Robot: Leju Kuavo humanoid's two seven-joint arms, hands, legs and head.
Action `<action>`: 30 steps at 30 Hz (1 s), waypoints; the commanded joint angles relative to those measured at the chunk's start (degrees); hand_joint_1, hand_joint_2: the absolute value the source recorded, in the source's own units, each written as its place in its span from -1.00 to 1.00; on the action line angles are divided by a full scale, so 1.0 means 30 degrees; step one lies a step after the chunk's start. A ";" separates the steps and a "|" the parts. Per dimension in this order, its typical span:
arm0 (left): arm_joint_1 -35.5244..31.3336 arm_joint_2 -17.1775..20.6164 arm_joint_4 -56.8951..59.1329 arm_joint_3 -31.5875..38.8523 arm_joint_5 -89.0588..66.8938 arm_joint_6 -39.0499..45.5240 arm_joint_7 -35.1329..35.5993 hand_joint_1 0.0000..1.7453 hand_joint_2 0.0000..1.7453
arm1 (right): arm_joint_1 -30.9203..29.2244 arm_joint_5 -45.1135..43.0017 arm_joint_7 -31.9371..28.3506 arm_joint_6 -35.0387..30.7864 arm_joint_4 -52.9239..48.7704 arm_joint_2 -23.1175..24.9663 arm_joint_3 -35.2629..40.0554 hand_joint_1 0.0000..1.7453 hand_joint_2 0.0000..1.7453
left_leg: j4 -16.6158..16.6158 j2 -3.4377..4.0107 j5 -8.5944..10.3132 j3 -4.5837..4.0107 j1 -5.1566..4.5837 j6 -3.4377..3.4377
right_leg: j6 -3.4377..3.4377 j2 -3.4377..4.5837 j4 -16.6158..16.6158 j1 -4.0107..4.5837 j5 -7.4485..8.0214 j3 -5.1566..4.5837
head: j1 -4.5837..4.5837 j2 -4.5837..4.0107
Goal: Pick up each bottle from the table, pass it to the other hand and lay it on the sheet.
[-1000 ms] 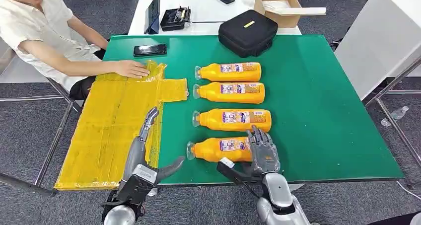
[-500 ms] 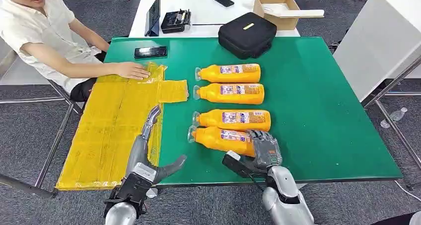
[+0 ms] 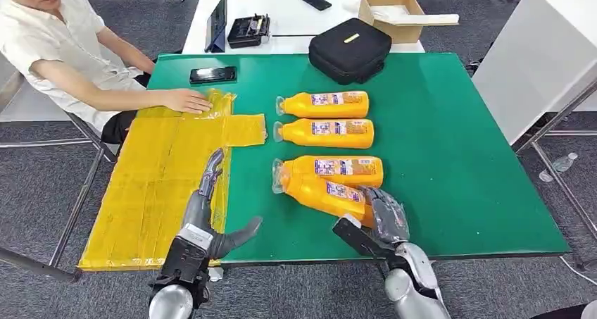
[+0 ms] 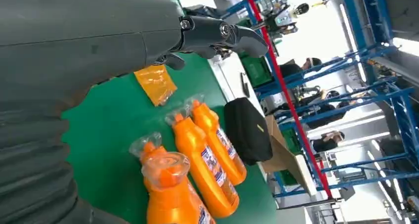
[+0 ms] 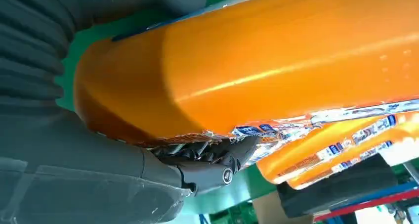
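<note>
My right hand (image 3: 384, 217) grips the base end of an orange bottle (image 3: 320, 189) and holds it raised and tilted, cap pointing far-left, over the green table (image 3: 450, 157). Up close the bottle (image 5: 276, 61) lies across the right hand (image 5: 207, 167). Three more orange bottles lie on their sides beyond it: the nearest (image 3: 336, 167), the middle one (image 3: 327, 132) and the farthest (image 3: 325, 104). My left hand (image 3: 208, 199) is open at the near edge of the yellow sheet (image 3: 155, 171), fingers stretched out, thumb (image 3: 243, 233) toward the bottle. The left hand (image 4: 212, 33) holds nothing, with the lifted bottle (image 4: 173, 194) in front.
A person sits at the far left with a hand (image 3: 186, 99) resting on the sheet's far end. A phone (image 3: 212, 73) and a black case (image 3: 350, 48) lie at the table's far side. A white table behind holds a cardboard box (image 3: 394, 9).
My right hand has lifted the nearest bottle off the table and swung it toward the far left, tilted. My left hand has barely moved.
</note>
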 commanded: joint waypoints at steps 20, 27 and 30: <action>-0.0268 -0.0787 0.4270 -0.0604 0.8062 -0.1664 0.4031 -1.00 1.00 | 0.0143 -0.3551 -0.3273 -0.0043 -0.5382 0.2733 0.0747 1.00 1.00 | 0.0002 0.0021 -0.0006 -0.0176 0.0004 0.0001 | -0.0036 0.0025 0.0007 0.0007 -0.0008 -0.0121 | 0.0000 0.0000; -0.0268 -0.0787 0.4270 -0.0604 0.8062 -0.1664 0.4031 -1.00 1.00 | 0.0143 -0.3551 -0.3273 -0.0043 -0.5382 0.2733 0.0747 1.00 1.00 | 0.0003 0.0030 -0.0012 -0.0167 0.0007 0.0001 | -0.0046 0.0029 0.0005 0.0012 -0.0010 -0.0111 | 0.0000 0.0000; -0.0268 -0.0787 0.4270 -0.0604 0.8062 -0.1664 0.4031 -1.00 1.00 | 0.0143 -0.3551 -0.3273 -0.0043 -0.5382 0.2733 0.0747 1.00 1.00 | 0.0000 0.0022 -0.0014 -0.0156 0.0008 0.0004 | -0.0058 0.0014 -0.0003 0.0017 -0.0014 -0.0094 | 0.0000 0.0000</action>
